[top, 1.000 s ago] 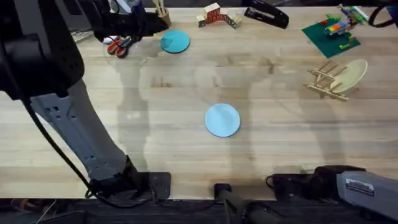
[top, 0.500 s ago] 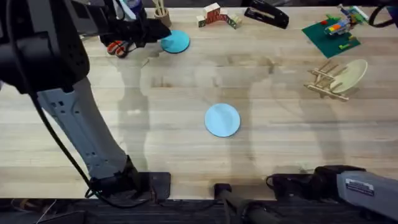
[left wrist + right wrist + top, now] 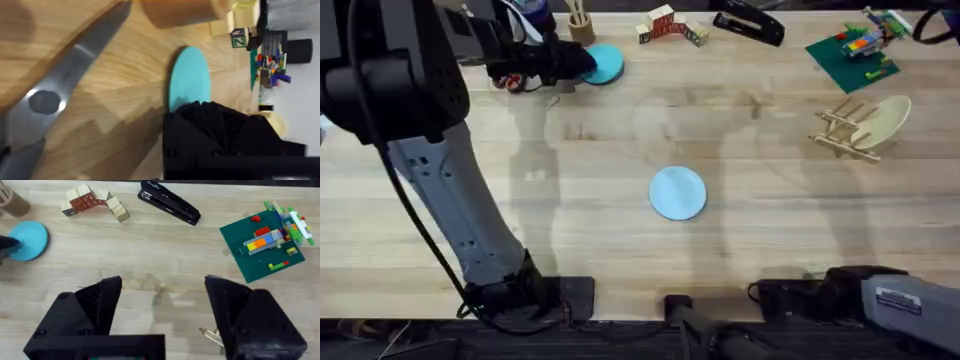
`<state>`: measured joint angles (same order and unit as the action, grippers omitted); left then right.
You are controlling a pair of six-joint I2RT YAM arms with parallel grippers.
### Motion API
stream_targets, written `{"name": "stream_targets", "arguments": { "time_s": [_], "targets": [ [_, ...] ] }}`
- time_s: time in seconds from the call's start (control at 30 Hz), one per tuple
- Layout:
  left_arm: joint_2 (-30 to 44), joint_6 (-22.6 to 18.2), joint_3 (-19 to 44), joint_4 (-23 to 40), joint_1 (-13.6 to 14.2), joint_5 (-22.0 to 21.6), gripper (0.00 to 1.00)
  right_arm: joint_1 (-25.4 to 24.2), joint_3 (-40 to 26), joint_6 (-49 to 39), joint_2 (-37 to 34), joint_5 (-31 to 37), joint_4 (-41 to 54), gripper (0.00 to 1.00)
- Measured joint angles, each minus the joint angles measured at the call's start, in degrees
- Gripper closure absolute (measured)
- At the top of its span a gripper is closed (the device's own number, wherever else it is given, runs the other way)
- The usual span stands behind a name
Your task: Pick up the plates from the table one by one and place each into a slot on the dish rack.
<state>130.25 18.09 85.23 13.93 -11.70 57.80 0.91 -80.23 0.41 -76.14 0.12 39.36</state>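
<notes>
**Left arm at the teal plate**

From above, the left gripper (image 3: 570,62) reaches to the table's (image 3: 620,250) far edge, covering the near-left rim of the teal plate (image 3: 605,64); its fingers are closed. The left wrist view adds scissors (image 3: 55,100) beside that plate (image 3: 189,75). The right gripper (image 3: 162,310) hangs wide open, empty. The sky-blue plate (image 3: 677,192) lies mid-table; the dish rack (image 3: 848,130) stands far right.

Teal plate (image 3: 605,64), sky-blue plate (image 3: 677,192), pale wooden dish rack (image 3: 847,132), light grained plank counter (image 3: 770,220), green brick baseplate (image 3: 852,55), black stapler (image 3: 748,24)
</notes>
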Motion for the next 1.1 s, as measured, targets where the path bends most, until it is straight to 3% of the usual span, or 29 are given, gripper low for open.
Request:
{"name": "stream_targets", "arguments": {
  "time_s": [0.83,1.1],
  "targets": [
    [0.2,2.5,1.2,2.0,0.3,-2.6,0.962,0.0,0.0,0.0,0.0,0.0,0.0,0.005],
    [1.9,2.4,1.6,-0.9,0.1,0.8,0.962,0.0,0.0,0.0,0.0,0.0,0.0,0.005]
  ]
}}
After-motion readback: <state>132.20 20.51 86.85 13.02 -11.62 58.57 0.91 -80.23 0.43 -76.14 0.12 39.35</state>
